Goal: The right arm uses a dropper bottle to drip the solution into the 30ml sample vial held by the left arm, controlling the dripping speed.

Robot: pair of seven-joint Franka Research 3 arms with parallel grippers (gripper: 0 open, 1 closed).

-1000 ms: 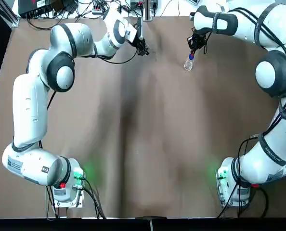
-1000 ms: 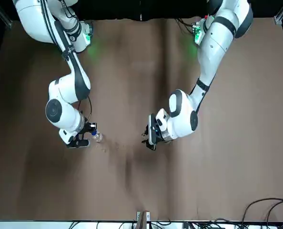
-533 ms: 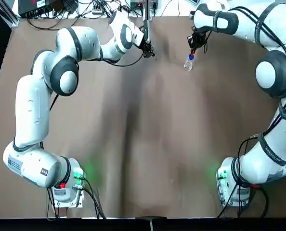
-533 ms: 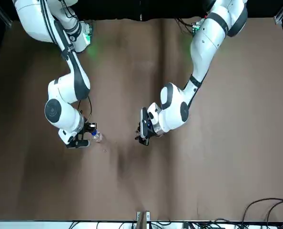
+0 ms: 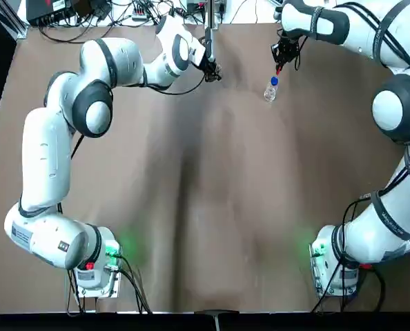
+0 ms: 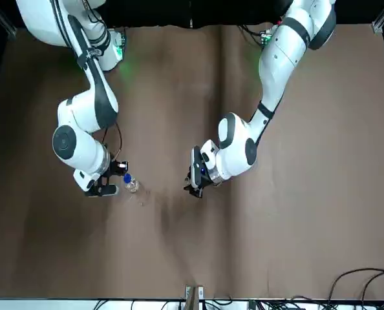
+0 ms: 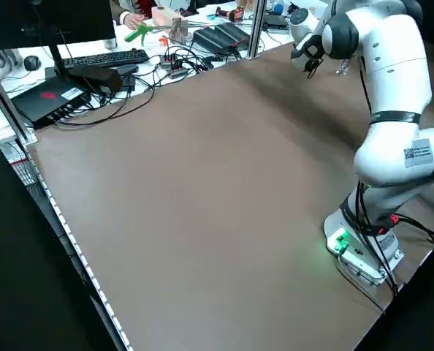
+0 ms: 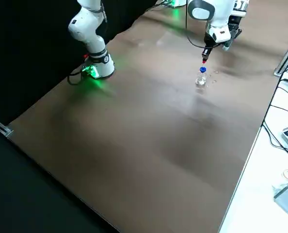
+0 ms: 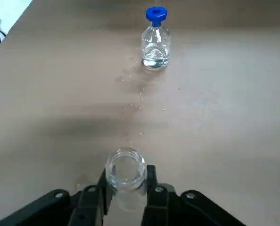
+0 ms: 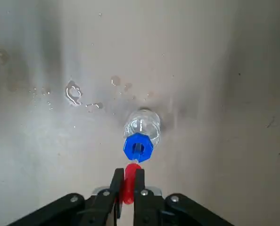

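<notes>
The dropper bottle [image 5: 270, 90], clear with a blue collar [image 10: 138, 146], stands on the brown table at the far side. My right gripper [image 5: 283, 61] hovers just above it, shut on the red-topped dropper [image 10: 129, 187], whose glass tube still reaches into the collar [image 8: 202, 71]. My left gripper [image 5: 212, 69] is a short way to the bottle's left, low over the table. It is shut on the sample vial [image 9: 126, 175], which is upright with its mouth open. The left wrist view has the bottle [image 9: 155, 41] ahead of the vial, with the dropper's glass tube still in it.
Small drops of liquid [image 10: 74, 92] lie on the table [image 5: 212, 207] around the bottle. A metal post [image 5: 209, 15] stands at the far edge near the left gripper. Cables and boxes [image 7: 129, 66] crowd the bench beyond that edge.
The left gripper swung toward the bottle with the vial, then stopped. The right gripper drew up and back with the red dropper. The bottle stayed in place.
</notes>
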